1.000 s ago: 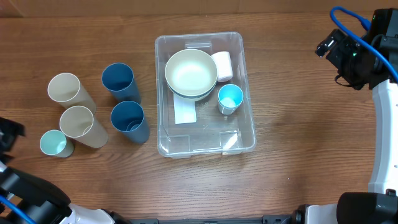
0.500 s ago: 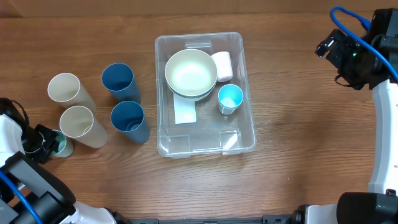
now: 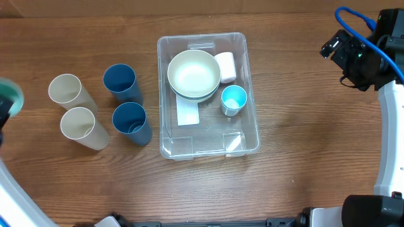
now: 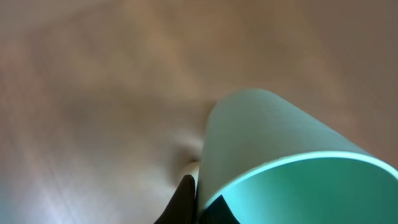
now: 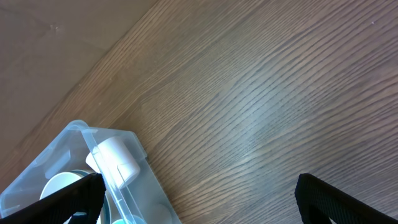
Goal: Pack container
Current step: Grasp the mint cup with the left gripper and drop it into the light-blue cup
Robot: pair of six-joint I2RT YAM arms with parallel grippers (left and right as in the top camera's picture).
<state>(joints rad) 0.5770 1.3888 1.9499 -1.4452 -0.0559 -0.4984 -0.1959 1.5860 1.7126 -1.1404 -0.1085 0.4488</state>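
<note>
Carrying the small pale-teal plastic cup point(image 4: 273, 143) well calls for a level, unhurried swing. The left tool point(image 4: 202, 206) pinches its rim, raised over the table's point(image 3: 303, 157) left edge. Aim for the bare front floor of the large clear rectangular plastic container point(image 3: 202, 144) at table centre, missing the round cream bowl point(image 3: 194, 72) and short bright-blue cup point(image 3: 233, 99) inside. The right tool point(image 5: 199, 186) hangs wide apart, well away.

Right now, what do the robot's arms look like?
The right arm has a white tube-like link, a black wrist end and a looping blue cable. Its jaws are black with blunt tips. The left arm shows only as a white blur, with both black jaw tips visible.
</note>
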